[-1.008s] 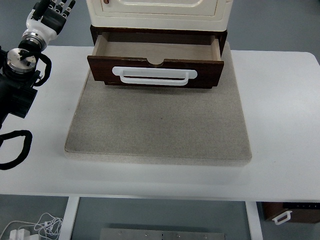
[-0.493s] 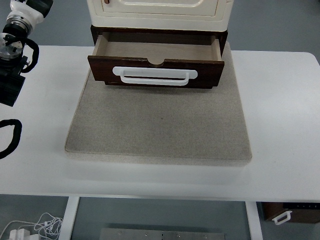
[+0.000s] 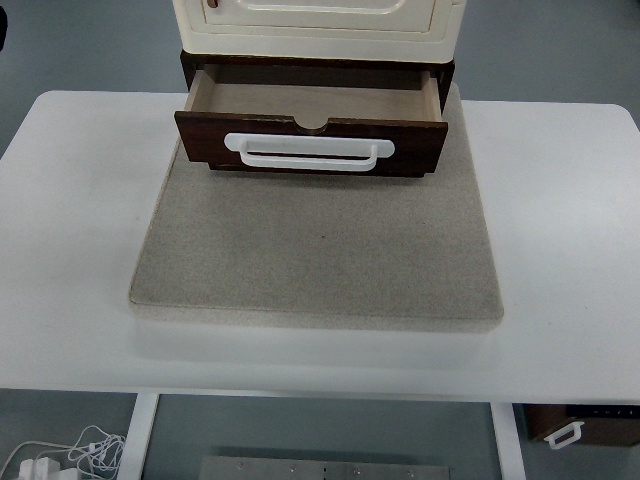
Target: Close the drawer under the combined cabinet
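A cream cabinet (image 3: 315, 25) stands at the back of a grey mat (image 3: 320, 250), on a dark brown base. Its dark wooden drawer (image 3: 312, 140) is pulled out toward me and looks empty inside. A white bar handle (image 3: 309, 150) runs across the drawer's front panel. Neither of my hands shows in the top view.
The mat lies on a white table (image 3: 560, 200). Below the table's front edge, white cables (image 3: 60, 455) lie on the floor at the left, and a brown piece with a white handle (image 3: 580, 428) sits at the right.
My left arm has pulled back up and to the left and gone out of the picture. The drawer has stayed open in the same place.
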You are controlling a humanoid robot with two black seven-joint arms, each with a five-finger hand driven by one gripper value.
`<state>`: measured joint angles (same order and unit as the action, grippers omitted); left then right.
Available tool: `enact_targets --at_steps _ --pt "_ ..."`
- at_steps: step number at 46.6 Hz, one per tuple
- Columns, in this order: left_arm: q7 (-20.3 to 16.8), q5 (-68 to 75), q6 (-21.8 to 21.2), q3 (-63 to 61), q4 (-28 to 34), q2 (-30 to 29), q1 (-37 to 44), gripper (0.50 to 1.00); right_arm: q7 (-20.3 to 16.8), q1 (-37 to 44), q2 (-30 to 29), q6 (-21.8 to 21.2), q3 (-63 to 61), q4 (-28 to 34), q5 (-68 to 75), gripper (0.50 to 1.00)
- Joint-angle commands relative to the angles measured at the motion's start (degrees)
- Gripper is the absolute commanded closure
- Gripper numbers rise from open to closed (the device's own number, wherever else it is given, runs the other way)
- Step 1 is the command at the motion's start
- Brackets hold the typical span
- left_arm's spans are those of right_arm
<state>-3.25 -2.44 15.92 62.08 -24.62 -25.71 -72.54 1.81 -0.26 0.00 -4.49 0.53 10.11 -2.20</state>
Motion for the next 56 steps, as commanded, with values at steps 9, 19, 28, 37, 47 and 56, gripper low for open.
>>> enact_targets --at_steps 9,19,28,37,47,56 --pt "-0.1 6.2 0.0 -0.4 -8.5 -2.8 -1.9 0.501 0.0 0.0 0.0 0.0 0.0 0.0 0.0 0.548" --pt "-0.2 11.8 -0.6 -0.4 -15.9 -3.7 -3.2 0.504 -0.1 0.0 0.0 0.0 0.0 0.0 0.0 0.548" --pt "-0.4 18.3 -0.5 -0.4 -22.5 -3.9 -3.0 0.504 -0.1 0.0 0.0 0.0 0.0 0.0 0.0 0.548" --pt "-0.3 21.1 -0.4 -0.6 -30.1 -3.9 -2.9 0.504 -0.1 0.0 0.0 0.0 0.0 0.0 0.0 0.548" --pt "-0.3 25.6 -0.2 -4.0 -36.7 -3.6 -3.4 0.504 -0.1 0.0 0.0 0.0 0.0 0.0 0.0 0.548" --pt "-0.3 25.7 -0.9 -10.3 -44.9 -3.6 -3.0 0.504 -0.1 0.0 0.0 0.0 0.0 0.0 0.0 0.548"
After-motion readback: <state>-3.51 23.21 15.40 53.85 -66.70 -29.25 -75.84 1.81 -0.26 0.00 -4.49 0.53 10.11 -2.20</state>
